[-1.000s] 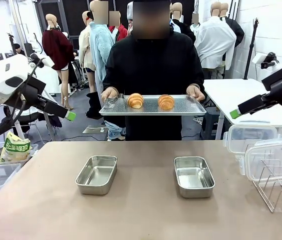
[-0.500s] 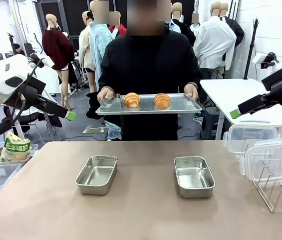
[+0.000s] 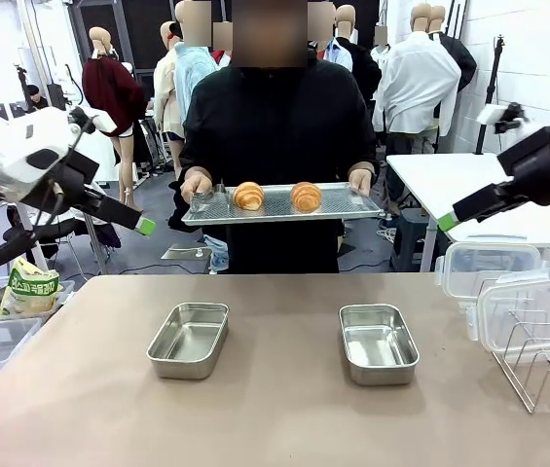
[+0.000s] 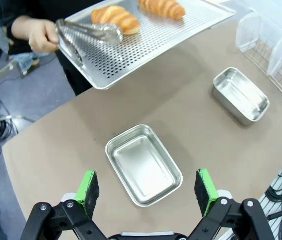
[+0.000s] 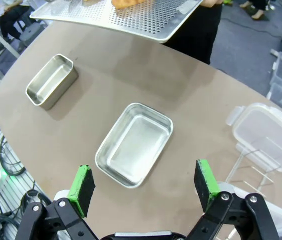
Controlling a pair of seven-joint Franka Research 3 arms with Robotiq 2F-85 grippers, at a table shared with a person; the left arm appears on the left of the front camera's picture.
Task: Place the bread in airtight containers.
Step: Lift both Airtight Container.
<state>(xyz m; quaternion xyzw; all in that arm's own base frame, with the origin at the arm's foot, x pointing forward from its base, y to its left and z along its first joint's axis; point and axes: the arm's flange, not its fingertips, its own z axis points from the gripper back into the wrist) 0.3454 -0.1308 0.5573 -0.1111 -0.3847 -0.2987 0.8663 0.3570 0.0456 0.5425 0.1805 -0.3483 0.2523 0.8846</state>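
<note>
Two golden croissants (image 3: 248, 196) (image 3: 306, 197) lie on a perforated steel tray (image 3: 352, 205) that a person holds up in both hands beyond the table's far edge. Two empty steel tins (image 3: 189, 340) (image 3: 379, 343) stand side by side on the table. My left gripper (image 3: 142, 226) hangs open, high at the left. The left wrist view has this gripper (image 4: 145, 189) above the nearer tin (image 4: 143, 165), with the croissants (image 4: 116, 17) farther off. My right gripper (image 3: 447, 222) is open, high at the right. In its wrist view it (image 5: 143, 184) hovers above a tin (image 5: 135, 144).
Metal tongs (image 3: 206, 201) lie on the tray's left end. Clear plastic lids (image 3: 532, 306) and a wire rack (image 3: 542, 365) stand at the table's right edge. A yellow-green snack bag (image 3: 28, 289) sits in a bin off the table's left side.
The person has shifted the tray with the croissants a little to the left. Both arms have moved slightly inward; both grippers stay open.
</note>
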